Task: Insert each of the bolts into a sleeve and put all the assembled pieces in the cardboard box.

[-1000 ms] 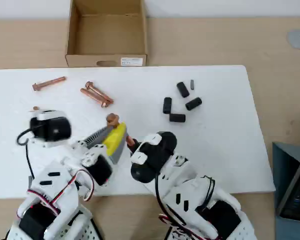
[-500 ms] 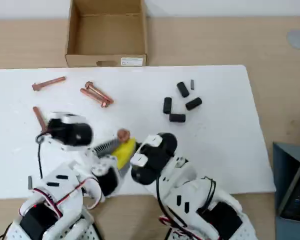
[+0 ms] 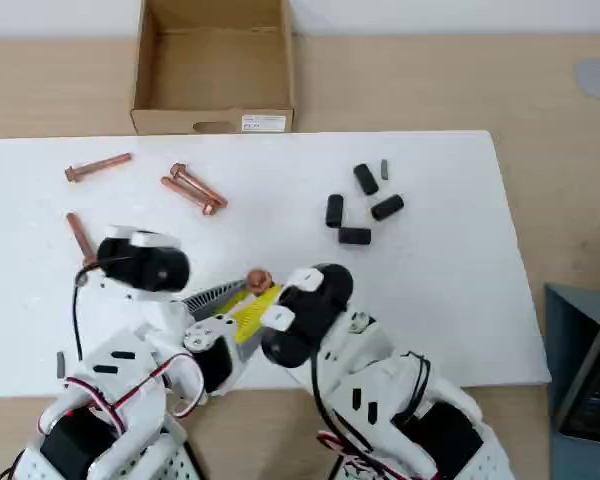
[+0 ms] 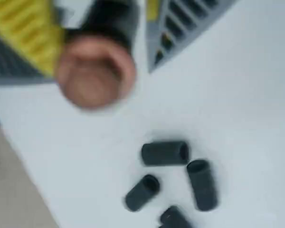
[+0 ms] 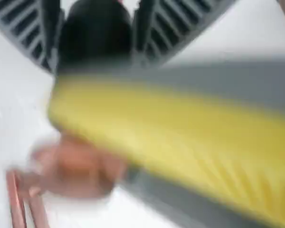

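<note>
My left gripper, with one yellow and one grey finger, is open around a copper bolt whose head points toward the far side. In the right wrist view, my right gripper is shut on a black sleeve, right behind the left gripper's yellow finger. That sleeve sits just behind the bolt head, touching or nearly so. Several loose sleeves lie right of centre on the white mat. The open cardboard box stands beyond the mat's far edge.
Loose bolts lie on the left of the mat: one far left, two together, and one beside the left arm. A small grey pin rests by the sleeves. A dark laptop stands off the mat at right.
The left arm has swung right and toward the near edge, carrying the bolt up to the right gripper. A bolt the left arm had hidden now shows. The right arm has stayed put.
</note>
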